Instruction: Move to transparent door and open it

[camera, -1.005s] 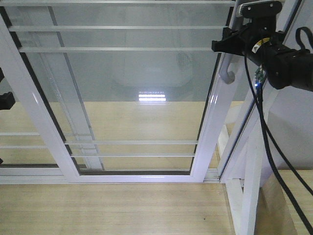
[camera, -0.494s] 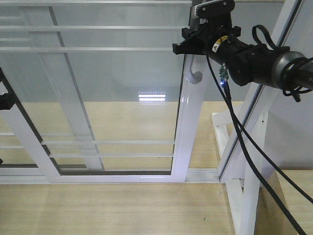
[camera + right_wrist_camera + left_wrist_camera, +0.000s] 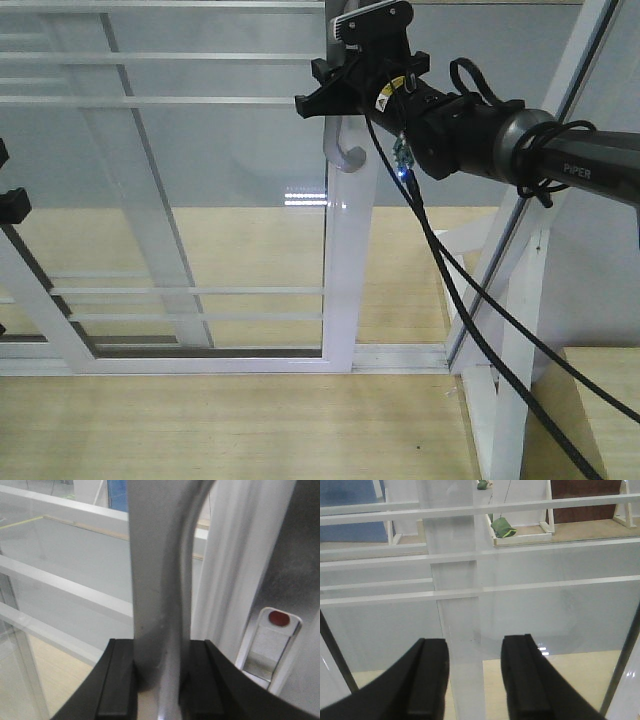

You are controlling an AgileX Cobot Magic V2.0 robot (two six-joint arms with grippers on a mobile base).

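Grip on the handle: the right end effector point(image 3: 336, 92) is closed on the curved grey handle point(image 3: 346, 150) of the door point(image 3: 338, 290). In the wrist view its 2 black fingers point(image 3: 119, 680) press flat against either side of the bar. The handle's hooked tip hangs just below the end effector, and the white stile runs straight down from it to the track point(image 3: 400, 356) at floor level. A lock plate point(image 3: 270, 640) with a red dot sits just right of the fingers.

An open gap shows behind the wrist, between the stile and the fixed post point(image 3: 520, 230), so the slide looks partly done. The pull should run level and parallel to the track, away from the post. The clamp must stay firm and the wrist must not twist, since a tilted pull could bind the panel or let the fingers slip along the curve. The cables point(image 3: 440, 260) drooping under the wrist should be kept from catching on the post.

The right arm reaches in from the post side with its forearm roughly level. The wrist is high, with a camera on top. The left end effector point(image 3: 475, 675) hangs open facing the glass, holding nothing. Only a dark edge of it shows in the front view.
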